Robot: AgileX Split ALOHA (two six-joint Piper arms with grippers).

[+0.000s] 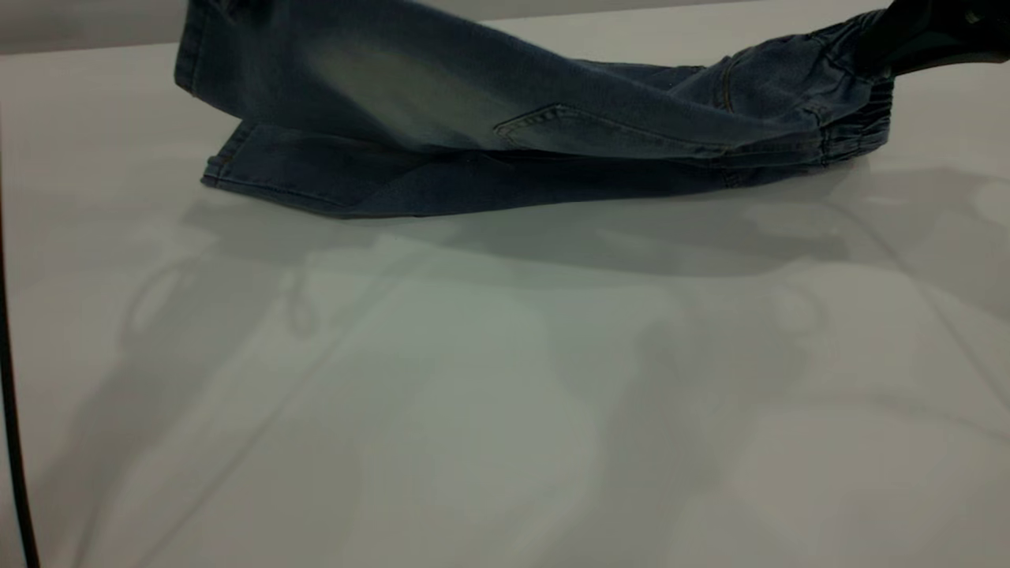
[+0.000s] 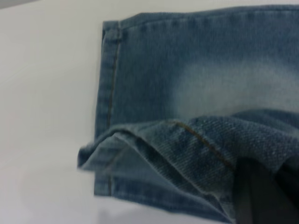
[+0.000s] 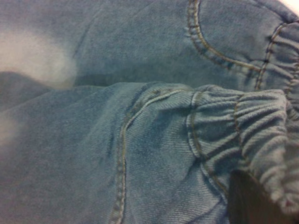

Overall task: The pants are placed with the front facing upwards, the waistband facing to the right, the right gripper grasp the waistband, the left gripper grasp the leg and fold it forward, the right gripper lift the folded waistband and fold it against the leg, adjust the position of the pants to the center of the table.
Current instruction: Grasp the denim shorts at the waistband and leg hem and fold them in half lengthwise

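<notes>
- The pants lie at the far side of the worktop, legs to the left, waistband to the right, one layer lifted over the other.
- The right gripper sits at the far right edge, raised above the worktop, its dark jaws pinching the gathered waistband and holding that corner up.
- The left gripper is out of sight from the outside camera; its wrist view shows a dark finger pressed into the leg hem, pinching the fold of denim, with the leg end lifted off the worktop.
- This looks like the lengthwise fold in progress: the upper leg is being carried toward the far side to cover the lower one.
- To do it well, both arms should travel together at matching height, keeping the cloth taut between them so the top leg lands edge on edge.
- Lowering should come before release, else the hem may curl.
</notes>
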